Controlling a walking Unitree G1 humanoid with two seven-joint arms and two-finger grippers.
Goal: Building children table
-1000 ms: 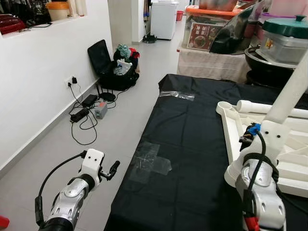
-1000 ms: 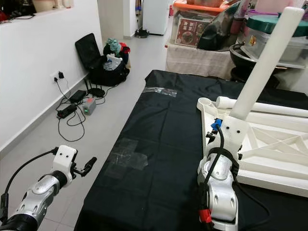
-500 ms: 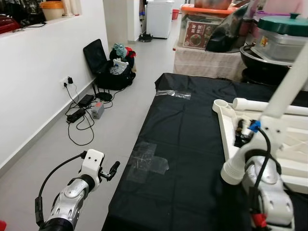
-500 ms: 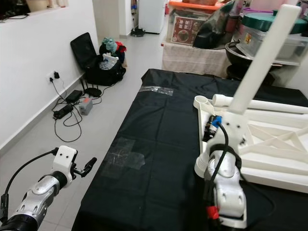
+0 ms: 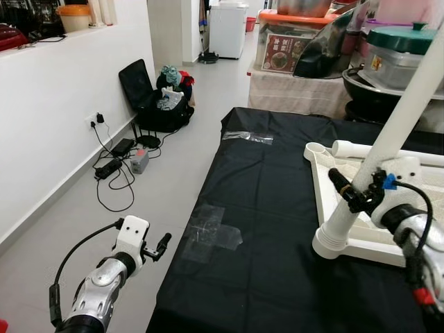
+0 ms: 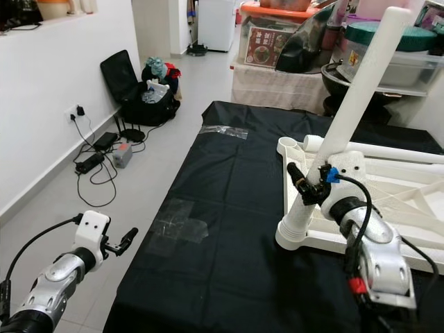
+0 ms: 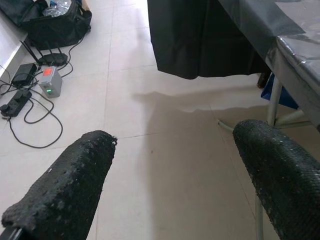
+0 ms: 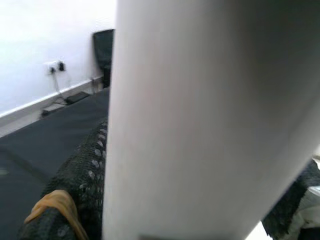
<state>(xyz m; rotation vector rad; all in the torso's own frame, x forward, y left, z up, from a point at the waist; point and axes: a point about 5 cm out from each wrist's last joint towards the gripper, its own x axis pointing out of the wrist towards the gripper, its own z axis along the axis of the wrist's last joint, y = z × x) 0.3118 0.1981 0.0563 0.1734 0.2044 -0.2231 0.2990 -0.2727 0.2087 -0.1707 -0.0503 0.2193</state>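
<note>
Since a second ago my right claw (image 6: 313,182) has swung the white table leg (image 6: 350,114) outward, its flared foot now at the near corner of the upturned white table frame (image 6: 409,187). Right wrist: fingers (image 8: 82,175) clenched around the leg. Left wrist: my left claw (image 7: 172,165) released, spread over floor tiles.

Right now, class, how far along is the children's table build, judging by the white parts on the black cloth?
Done: the white tabletop lies underside up on the black cloth.
In hand: the right hand grips a white leg, standing tilted with its flared end at the near corner.
Left: another leg lies loose on the tabletop. The left hand is idle, open.
</note>
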